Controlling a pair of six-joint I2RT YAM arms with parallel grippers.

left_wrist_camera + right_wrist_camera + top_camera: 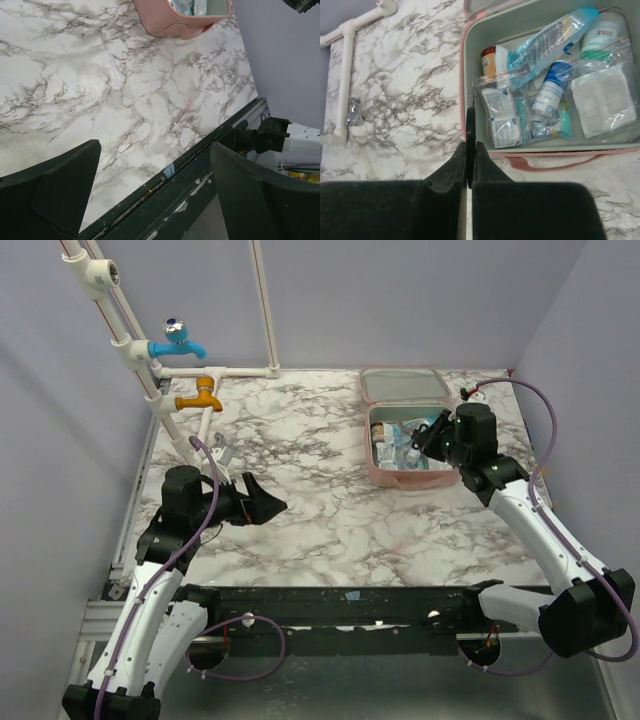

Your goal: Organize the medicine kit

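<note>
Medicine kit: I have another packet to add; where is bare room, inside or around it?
Inside the medicine kit it is crowded with bags and bottles. Bare marble table lies between kit and white pipes, and in front of it.

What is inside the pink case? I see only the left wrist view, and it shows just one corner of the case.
Observer: The medicine kit lies open. It holds clear bags of packets and a white and blue bottle.
Operator: Where is the right gripper?
Observer: The right gripper is over the open kit and it is shut. I see nothing between its fingers.
Operator: What stands at the far left of the table?
Observer: White pipes with a blue tap and an orange tap.
</note>
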